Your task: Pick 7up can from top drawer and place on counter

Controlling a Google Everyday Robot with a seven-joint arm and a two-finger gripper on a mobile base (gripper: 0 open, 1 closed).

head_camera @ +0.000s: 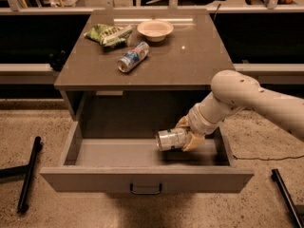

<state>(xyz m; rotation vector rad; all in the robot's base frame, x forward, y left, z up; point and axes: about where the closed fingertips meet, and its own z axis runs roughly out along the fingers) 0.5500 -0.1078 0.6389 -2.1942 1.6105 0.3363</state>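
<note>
The 7up can (170, 139), silvery-grey with green marks, lies on its side in my gripper (186, 134), whose tan fingers (194, 141) are shut on its right end. It is held slightly above the floor of the open top drawer (95, 178), in the right half. My white arm reaches in from the right, in front of the right corner of the counter (190, 63). The drawer's dark handle (146, 189) shows at the centre of its front.
On the counter lie a blue-and-white can (133, 57) on its side, a pale bowl (155, 30) and a green snack bag (108, 33). Black stand legs lie on the floor at the left (28, 172) and right (285, 194).
</note>
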